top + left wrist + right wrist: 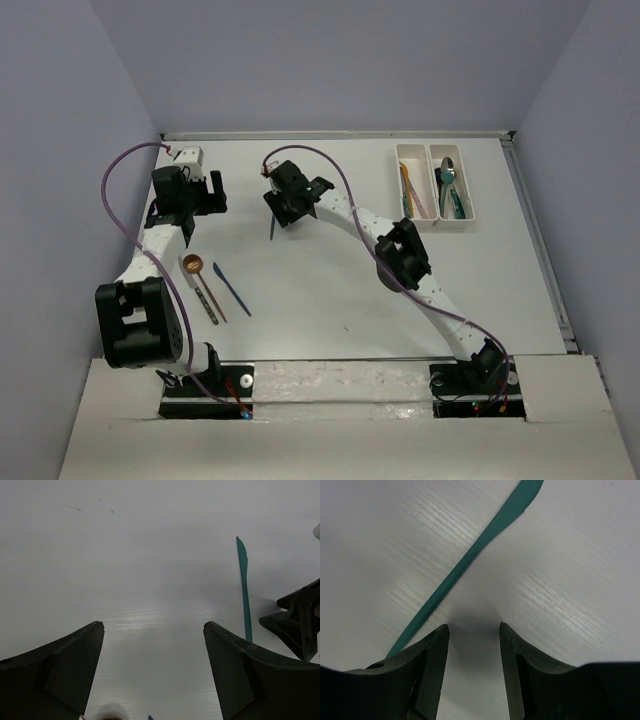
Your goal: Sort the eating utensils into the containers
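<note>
A teal knife [470,560] lies flat on the white table, also seen in the top view [272,229] and the left wrist view [244,587]. My right gripper [474,627] is open just above the table; the knife passes outside its left finger [432,655], not between the jaws. It also shows in the top view [284,212]. My left gripper [152,625] is open and empty over bare table, at the back left in the top view [208,190]. A copper spoon [192,264], a silver knife with a dark handle and a blue knife [231,288] lie at front left.
Two joined white trays stand at the back right: the left tray [410,148] holds orange, beige and teal utensils, the right tray [448,148] a silver-bowled spoon and teal ones. The right gripper's fingers [300,620] show at the left wrist view's right edge.
</note>
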`<state>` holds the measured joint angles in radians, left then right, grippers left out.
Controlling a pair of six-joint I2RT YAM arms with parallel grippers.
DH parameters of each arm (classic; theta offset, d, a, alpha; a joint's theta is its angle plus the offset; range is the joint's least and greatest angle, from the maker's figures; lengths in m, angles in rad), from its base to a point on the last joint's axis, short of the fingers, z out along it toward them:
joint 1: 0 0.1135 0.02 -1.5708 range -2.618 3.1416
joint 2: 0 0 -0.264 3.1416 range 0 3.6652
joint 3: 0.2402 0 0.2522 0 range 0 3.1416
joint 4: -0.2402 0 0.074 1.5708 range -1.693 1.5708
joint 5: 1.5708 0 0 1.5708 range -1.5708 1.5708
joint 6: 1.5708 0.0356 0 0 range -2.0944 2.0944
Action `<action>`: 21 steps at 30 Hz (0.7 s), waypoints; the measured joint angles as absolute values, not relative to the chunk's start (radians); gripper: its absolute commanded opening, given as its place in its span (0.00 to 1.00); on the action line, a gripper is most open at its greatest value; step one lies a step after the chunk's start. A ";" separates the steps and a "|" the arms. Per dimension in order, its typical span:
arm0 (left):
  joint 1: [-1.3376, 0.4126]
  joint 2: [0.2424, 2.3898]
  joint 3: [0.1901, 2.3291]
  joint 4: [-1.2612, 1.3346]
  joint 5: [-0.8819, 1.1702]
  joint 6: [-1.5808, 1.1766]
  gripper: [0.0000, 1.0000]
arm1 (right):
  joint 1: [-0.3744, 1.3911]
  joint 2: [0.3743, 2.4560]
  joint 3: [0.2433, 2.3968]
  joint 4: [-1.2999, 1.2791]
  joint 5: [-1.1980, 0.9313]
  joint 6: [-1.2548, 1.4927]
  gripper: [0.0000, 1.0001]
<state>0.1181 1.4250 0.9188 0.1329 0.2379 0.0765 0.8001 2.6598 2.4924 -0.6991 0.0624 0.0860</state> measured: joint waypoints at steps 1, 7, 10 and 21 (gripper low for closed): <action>0.118 1.425 0.916 0.135 0.239 0.077 0.92 | 0.800 2.660 2.494 -0.699 0.062 0.097 0.52; 0.118 1.439 0.915 0.138 0.244 0.078 0.92 | 0.805 2.659 2.494 -0.679 0.062 0.216 0.54; 0.118 1.441 0.909 0.138 0.250 0.078 0.92 | 0.812 2.659 2.494 -0.668 0.082 0.286 0.54; 0.118 1.454 0.909 0.142 0.263 0.079 0.92 | 0.822 2.674 2.563 -0.688 0.100 0.319 0.61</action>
<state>0.1181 1.4540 0.9089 0.1421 0.2634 0.0788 0.8223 2.6740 2.5629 -0.6876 0.1001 0.3195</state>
